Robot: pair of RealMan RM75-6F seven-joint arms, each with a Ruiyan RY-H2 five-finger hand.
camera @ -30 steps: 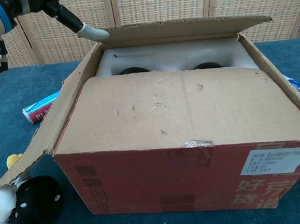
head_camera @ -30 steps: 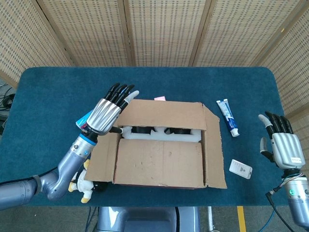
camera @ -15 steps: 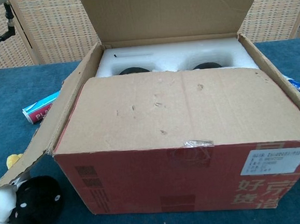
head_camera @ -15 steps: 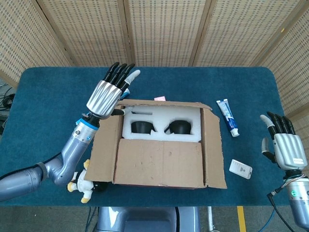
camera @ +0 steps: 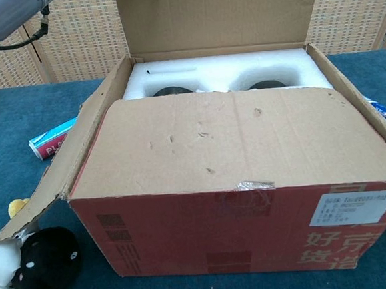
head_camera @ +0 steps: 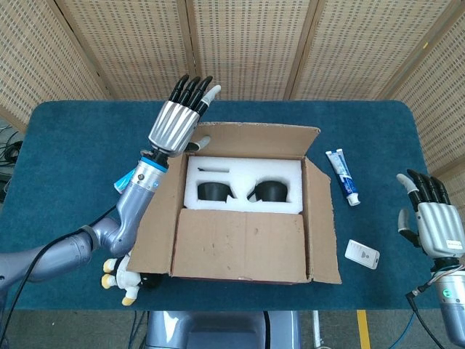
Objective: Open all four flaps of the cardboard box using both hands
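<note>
Three flaps of the cardboard box (head_camera: 243, 218) stood open, near flap (head_camera: 238, 243) still shut; left hand (head_camera: 180, 120) and right hand (head_camera: 429, 222) spread, empty.

The worktop (head_camera: 73, 145) is covered in dark blue-teal carpet-like cloth with rounded far corners. Behind it, folding screens (head_camera: 247, 43) of woven tan lattice are framed by pale wooden slats. A grey floor (head_camera: 378, 331) with a yellow stripe (head_camera: 361, 329) is seen below the near edge.
</note>
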